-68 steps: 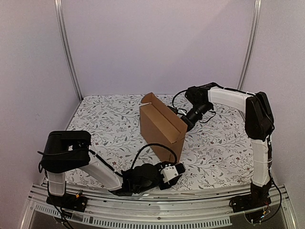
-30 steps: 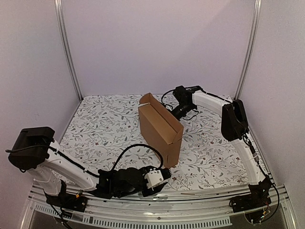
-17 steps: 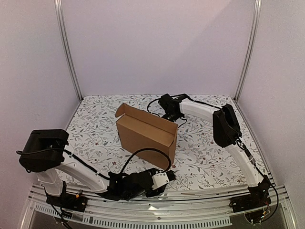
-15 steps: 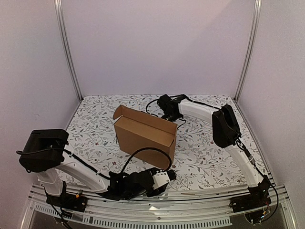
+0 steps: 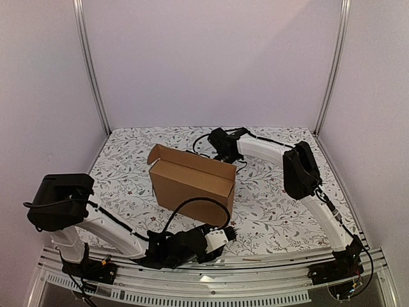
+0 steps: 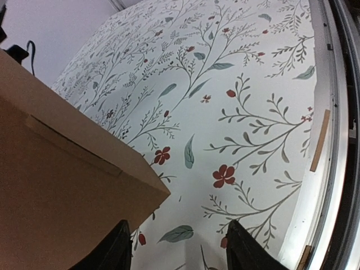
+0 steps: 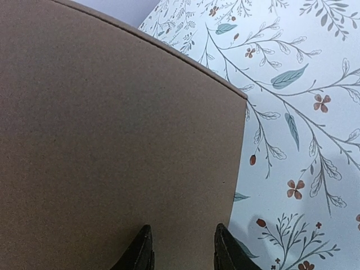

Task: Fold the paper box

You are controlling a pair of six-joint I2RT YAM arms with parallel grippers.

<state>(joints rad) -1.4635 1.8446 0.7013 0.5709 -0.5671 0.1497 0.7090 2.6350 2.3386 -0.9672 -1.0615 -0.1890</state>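
Top external: I am looking down from high behind the near edge, taking in the whole table (image 5: 128,167). Left wrist: looking low along the table, close beside the paper box (image 6: 56,197). Right wrist: facing one paper box wall, very close. All three are sharing paper box and table.

No legible text or markings

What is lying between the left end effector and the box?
Only bare floral cloth, as the left wrist view shows; the open left end effector sits close beside the box corner.
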